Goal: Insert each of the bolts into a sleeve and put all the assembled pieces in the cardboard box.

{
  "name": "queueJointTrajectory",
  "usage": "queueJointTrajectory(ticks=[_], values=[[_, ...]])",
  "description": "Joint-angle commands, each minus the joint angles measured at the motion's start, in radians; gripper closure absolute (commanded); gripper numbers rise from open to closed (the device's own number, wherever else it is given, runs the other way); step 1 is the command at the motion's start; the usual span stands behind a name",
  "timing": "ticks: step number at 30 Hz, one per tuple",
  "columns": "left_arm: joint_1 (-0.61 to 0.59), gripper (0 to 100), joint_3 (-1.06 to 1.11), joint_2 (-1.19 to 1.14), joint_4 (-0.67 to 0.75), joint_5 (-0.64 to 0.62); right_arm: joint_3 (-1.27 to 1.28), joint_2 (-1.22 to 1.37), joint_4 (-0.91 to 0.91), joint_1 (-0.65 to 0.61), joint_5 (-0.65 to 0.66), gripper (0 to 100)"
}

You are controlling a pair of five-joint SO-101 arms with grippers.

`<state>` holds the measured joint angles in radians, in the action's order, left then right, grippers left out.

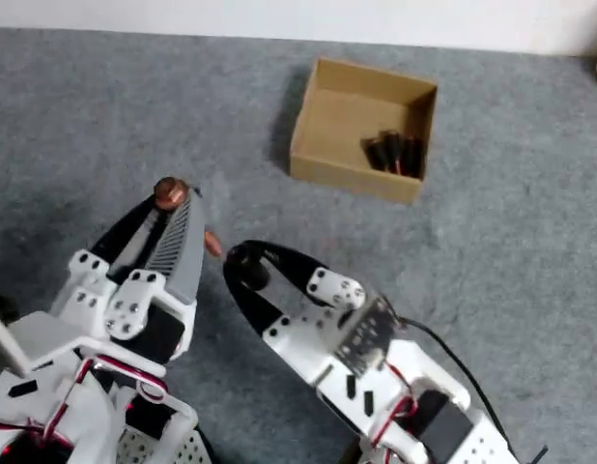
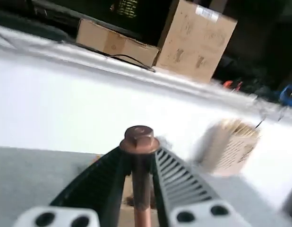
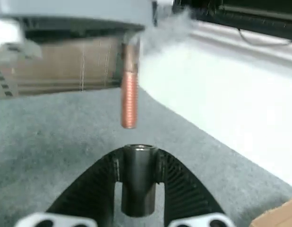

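A: Left hand point(image 1: 173, 200)?
B: Clamped on a copper bolt point(image 2: 139, 142), gripped just under the head, head up.

A: Right hand point(image 1: 242, 263)?
B: Closed around a black sleeve point(image 3: 139, 177), upright, mouth up.

A: Bolt against sleeve?
B: Right wrist view: threaded tip hangs above the sleeve's mouth, roughly in line, a gap between. Not touching.

A: Box point(image 1: 352, 179)?
B: On the grey surface point(image 1: 492, 242), well beyond both hands. Open top. Dark pieces point(image 1: 395, 153) lie inside, by the wall on the right arm's side.
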<state>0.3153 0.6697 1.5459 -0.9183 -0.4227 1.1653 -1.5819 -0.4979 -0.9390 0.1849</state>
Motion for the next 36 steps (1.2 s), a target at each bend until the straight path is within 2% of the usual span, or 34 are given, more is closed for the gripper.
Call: queueJointTrajectory(ticks=[1, 5, 13, 22, 28, 36], values=[[-0.048, 100, 0.062, 0.047, 0.115, -0.216, 0.01, -0.065, -0.033, -0.001, 0.014, 99.4], [-0.047, 100, 0.134, 0.065, 0.17, -0.298, 0.033, -0.119, -0.062, 0.018, 0.012, 99.4], [-0.021, 100, 0.199, 0.067, 0.219, -0.308, 0.064, -0.188, -0.067, 0.024, 0.012, 99.4], [0.102, 100, 0.199, 0.061, 0.19, -0.296, 0.094, -0.188, -0.064, 0.024, 0.012, 99.4], [0.082, 100, 0.211, 0.067, 0.176, -0.195, 0.091, -0.197, -0.064, 0.025, 0.012, 99.4], [0.068, 100, 0.214, 0.067, 0.175, -0.193, 0.091, -0.196, -0.064, 0.027, 0.015, 99.4]])
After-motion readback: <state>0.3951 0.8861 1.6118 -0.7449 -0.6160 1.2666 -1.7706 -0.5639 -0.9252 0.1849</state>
